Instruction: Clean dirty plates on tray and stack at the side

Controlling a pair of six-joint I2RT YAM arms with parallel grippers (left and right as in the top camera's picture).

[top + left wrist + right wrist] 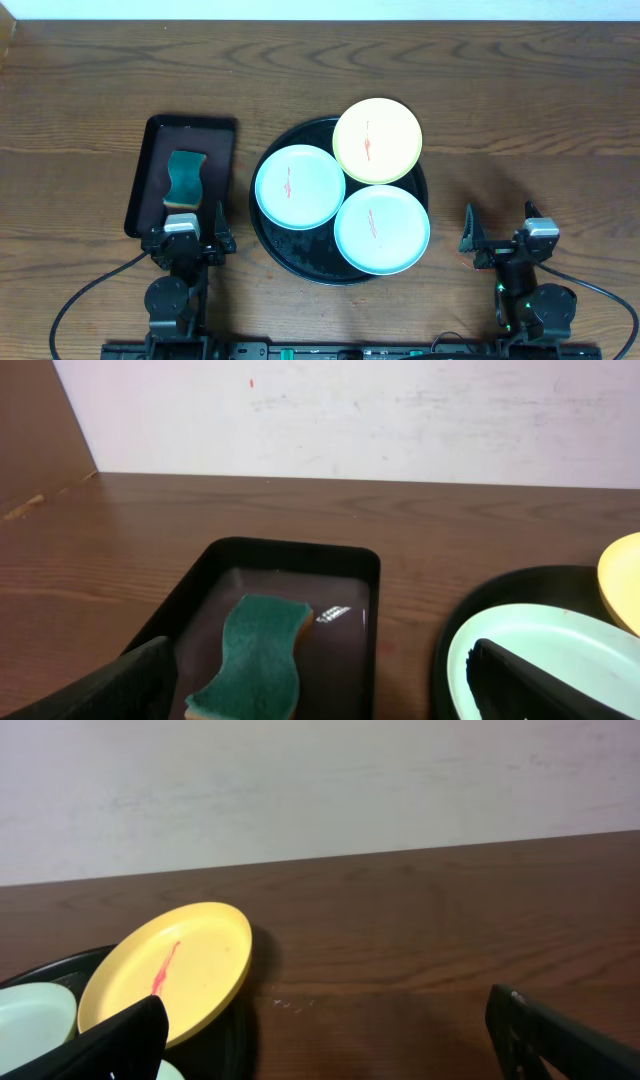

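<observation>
The round black tray (272, 240) sits at the table's middle and holds three plates, each with a thin red smear. A mint-blue plate (299, 187) lies at its left, a second mint-blue plate (381, 228) at its front right, and a pale yellow plate (377, 140) rests tilted on its far rim. My left gripper (188, 236) is open and empty at the near end of the small tray. My right gripper (498, 232) is open and empty, right of the black tray. The yellow plate also shows in the right wrist view (190, 965), and the left mint plate in the left wrist view (560, 650).
A smaller dark rectangular tray (155, 150) stands left of the black tray and holds a green sponge (185, 178), which also shows in the left wrist view (255, 655). Bare wooden table (520, 120) lies to the right and behind. A white wall (320, 780) stands at the back.
</observation>
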